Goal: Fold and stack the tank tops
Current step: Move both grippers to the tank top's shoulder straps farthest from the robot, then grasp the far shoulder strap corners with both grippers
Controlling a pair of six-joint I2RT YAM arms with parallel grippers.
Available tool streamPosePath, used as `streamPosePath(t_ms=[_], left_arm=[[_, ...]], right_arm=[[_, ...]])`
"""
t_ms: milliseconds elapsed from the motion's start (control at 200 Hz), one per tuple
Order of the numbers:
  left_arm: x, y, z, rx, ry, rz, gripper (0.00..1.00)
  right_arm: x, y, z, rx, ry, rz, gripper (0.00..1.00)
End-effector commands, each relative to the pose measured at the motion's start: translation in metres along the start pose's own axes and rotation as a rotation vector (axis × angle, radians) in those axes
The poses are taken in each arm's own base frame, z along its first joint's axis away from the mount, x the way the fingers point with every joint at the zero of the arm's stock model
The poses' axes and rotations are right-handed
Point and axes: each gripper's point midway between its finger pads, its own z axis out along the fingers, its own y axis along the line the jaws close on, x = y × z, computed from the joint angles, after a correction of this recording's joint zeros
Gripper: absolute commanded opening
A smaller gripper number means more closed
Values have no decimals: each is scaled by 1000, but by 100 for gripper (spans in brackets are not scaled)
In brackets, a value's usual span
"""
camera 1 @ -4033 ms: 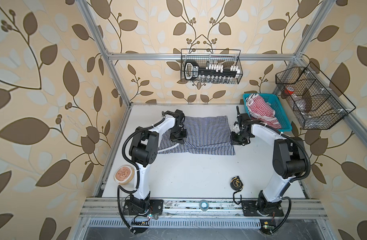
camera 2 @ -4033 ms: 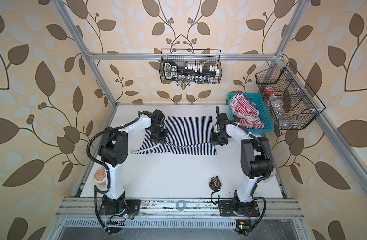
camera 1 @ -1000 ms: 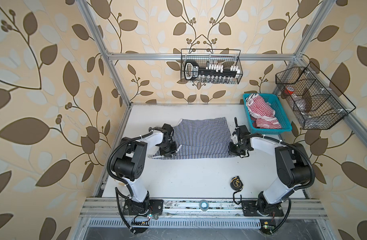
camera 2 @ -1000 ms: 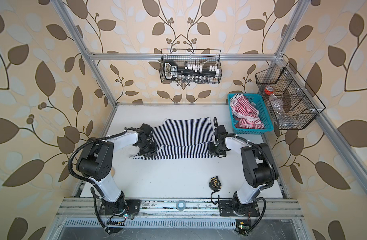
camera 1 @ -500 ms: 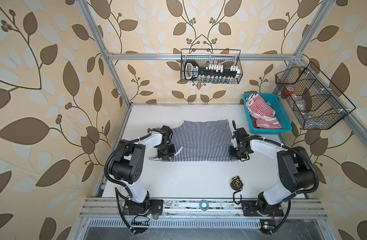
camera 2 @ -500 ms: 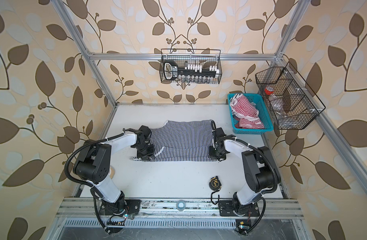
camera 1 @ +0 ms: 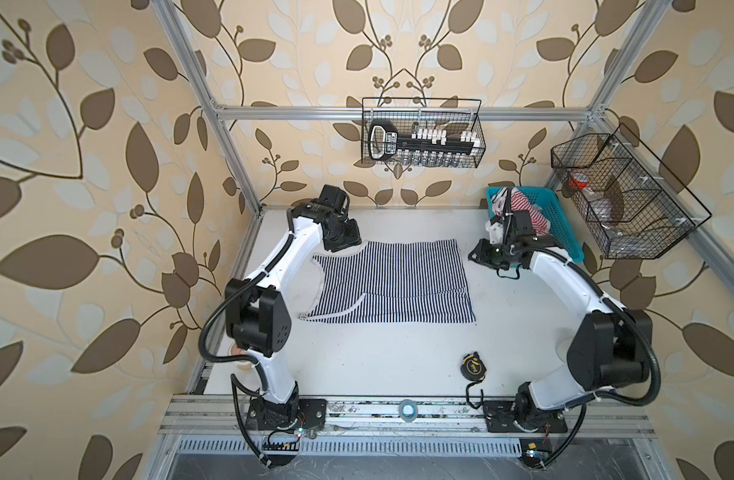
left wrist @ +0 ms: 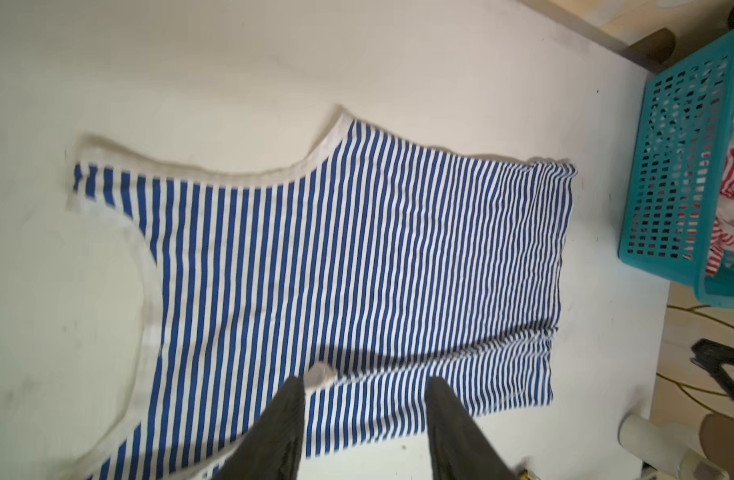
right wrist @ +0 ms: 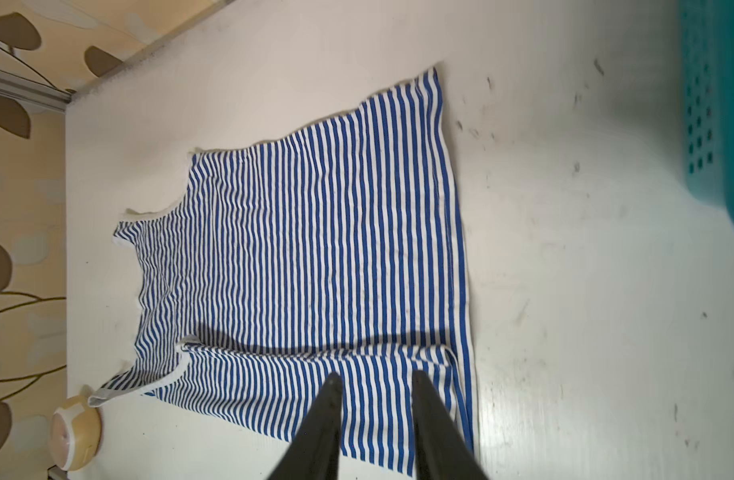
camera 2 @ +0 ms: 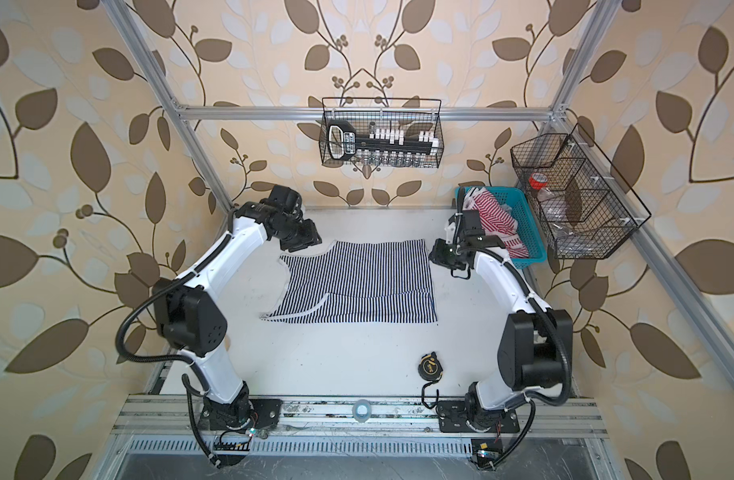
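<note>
The left gripper (left wrist: 367, 382) has its two black fingers (left wrist: 282, 424) spread wide apart. Nothing is between them. They hold nothing. The navy-and-white tank top (left wrist: 357, 249) lies flat below and in front of them.

The right gripper (right wrist: 375, 376) has its fingers (right wrist: 323, 419) apart too, but with a smaller gap. That gap is empty as well. The same striped top (right wrist: 315, 249) lies below these fingers, with its bottom hem on their side. No fingertip touches the cloth.

In both top views the navy-and-white tank top (camera 1: 392, 282) lies between the two grippers. Its neck end is by the left fingers. One long side is folded over onto the rest.

The red-and-white tank top (camera 2: 492, 212) sits crumpled in a blue-green basket (camera 2: 527, 232) just behind the right fingers.

The table (camera 1: 378, 365) is white, with small dark marks near the right fingers. A black and yellow tape measure (camera 1: 473, 366) lies well away from both grippers, by the right arm's base. A black wire basket (camera 1: 421, 133) hangs on the back wall and another wire basket (camera 1: 623, 199) hangs on the side wall past the right fingers. The walls have big brown leaves on them.
</note>
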Motion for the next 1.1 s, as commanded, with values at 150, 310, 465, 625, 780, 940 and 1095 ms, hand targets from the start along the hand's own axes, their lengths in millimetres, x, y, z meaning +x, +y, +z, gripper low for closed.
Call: streamPosePath(t_ms=[150, 310, 465, 625, 780, 940, 1095], left_arm=[[-49, 10, 73, 75, 33, -5, 52], [-76, 19, 103, 111, 17, -32, 53], [-93, 23, 126, 195, -14, -84, 53], [-93, 19, 148, 261, 15, -86, 53], [-91, 17, 162, 293, 33, -99, 53], [-90, 19, 169, 299, 37, -94, 53], [-89, 19, 174, 306, 46, -77, 53]], right_arm=[[-34, -13, 66, -31, 86, 17, 34], [-54, -20, 95, -49, 62, 61, 34], [-65, -25, 122, -66, 55, 98, 34], [-75, -28, 145, -81, 60, 119, 34], [-81, -34, 158, -66, 64, 135, 34], [-82, -43, 166, -25, 65, 142, 34], [-81, -48, 174, -14, 77, 139, 34]])
